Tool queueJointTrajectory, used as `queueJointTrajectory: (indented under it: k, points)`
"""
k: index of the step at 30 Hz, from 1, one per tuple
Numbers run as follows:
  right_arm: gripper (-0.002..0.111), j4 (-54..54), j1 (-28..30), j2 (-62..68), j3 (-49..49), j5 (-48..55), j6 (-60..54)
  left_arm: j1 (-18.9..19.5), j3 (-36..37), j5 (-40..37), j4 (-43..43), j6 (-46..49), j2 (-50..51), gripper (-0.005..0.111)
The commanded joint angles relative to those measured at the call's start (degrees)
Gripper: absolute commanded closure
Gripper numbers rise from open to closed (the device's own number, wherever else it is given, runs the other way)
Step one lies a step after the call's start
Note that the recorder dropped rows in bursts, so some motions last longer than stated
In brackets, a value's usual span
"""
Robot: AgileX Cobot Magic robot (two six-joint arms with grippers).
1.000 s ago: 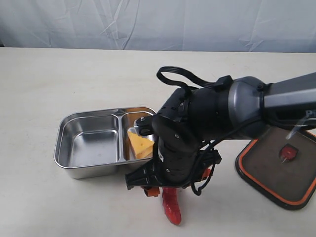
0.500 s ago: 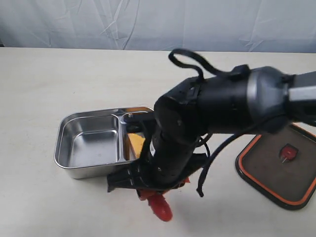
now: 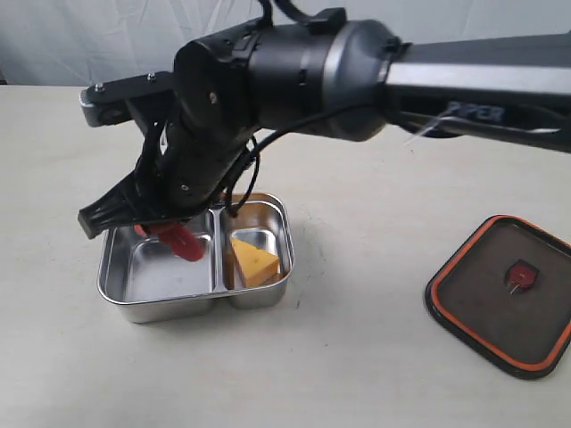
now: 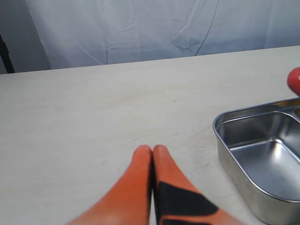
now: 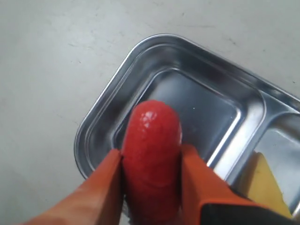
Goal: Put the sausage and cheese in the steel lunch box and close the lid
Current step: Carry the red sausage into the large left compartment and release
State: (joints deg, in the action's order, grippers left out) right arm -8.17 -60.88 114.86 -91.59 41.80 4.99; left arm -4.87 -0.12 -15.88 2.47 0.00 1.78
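My right gripper point(image 3: 169, 234) point(image 5: 151, 154) is shut on the red sausage point(image 3: 181, 241) point(image 5: 152, 157) and holds it above the larger compartment of the steel lunch box point(image 3: 120, 294) point(image 5: 117, 79) point(image 4: 234, 122). The yellow cheese point(image 3: 252, 260) point(image 5: 265, 185) lies in the box's smaller compartment. The dark lid point(image 3: 501, 294) with its orange rim lies flat on the table at the right, apart from the box. My left gripper point(image 4: 150, 150) hangs shut and empty over bare table beside the box; the exterior view does not show it. A red tip of the sausage point(image 4: 294, 80) shows in the left wrist view.
The big black right arm point(image 3: 294, 71) reaches across the middle of the table above the box. A pale cloth backdrop point(image 3: 89, 36) closes the far side of the beige table point(image 3: 357, 357).
The right arm has lifted the sausage off the table in front of the box and swung up and left, so the sausage now hangs over the large compartment. The cheese and lid have not moved.
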Motion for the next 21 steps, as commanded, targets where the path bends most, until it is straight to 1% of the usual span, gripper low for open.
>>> queueJointTrajectory:
  k: [1,5,7,10,11,12,14,17,18,19,20,21]
  points:
    - [0.109,1.1,0.3,4.7,-4.0,3.1,-2.1,-0.4,0.1,0.5,0.2,0.0,-0.4,0.107]
    - [0.109,0.1,0.1,6.0,-4.3,1.2,-10.2,-0.4,0.1,0.5,0.2,0.0,-0.4,0.107]
    - [0.109,-2.3,0.1,5.9,-4.3,-0.3,-10.8,-0.4,0.1,0.5,0.2,0.0,-0.4,0.107]
    - [0.108,-2.3,0.1,6.0,-4.3,-0.5,-10.8,-0.4,0.1,0.5,0.2,0.0,-0.4,0.107]
    - [0.103,-2.3,0.1,6.0,-4.3,-0.5,-10.8,-0.4,0.1,0.5,0.2,0.0,-0.4,0.107]
    - [0.097,-2.3,0.1,6.0,-4.3,-0.6,-10.8,-0.4,0.1,0.5,0.2,0.0,-0.4,0.107]
    - [0.079,-2.3,0.1,6.0,-4.3,-1.2,-10.8,-0.4,0.1,0.5,0.2,0.0,-0.4,0.107]
    - [0.043,-2.6,0.1,6.0,-4.3,-1.6,-10.6,-0.4,0.1,0.5,0.2,0.0,-0.4,0.107]
    - [0.036,-3.5,0.1,6.0,-4.3,-1.3,-10.3,-0.4,0.1,0.5,0.2,0.0,-0.4,0.107]
    - [0.033,-4.6,0.1,6.0,-4.4,-0.3,-10.2,-0.4,0.1,0.5,0.2,0.0,-0.4,0.107]
    - [0.034,-5.7,0.3,6.0,-4.9,1.6,-10.0,-0.4,0.1,0.5,0.2,0.0,-0.4,0.107]
    - [0.038,-6.1,0.3,6.0,-5.2,2.9,-10.0,-0.4,0.1,0.5,0.2,0.0,-0.4,0.107]
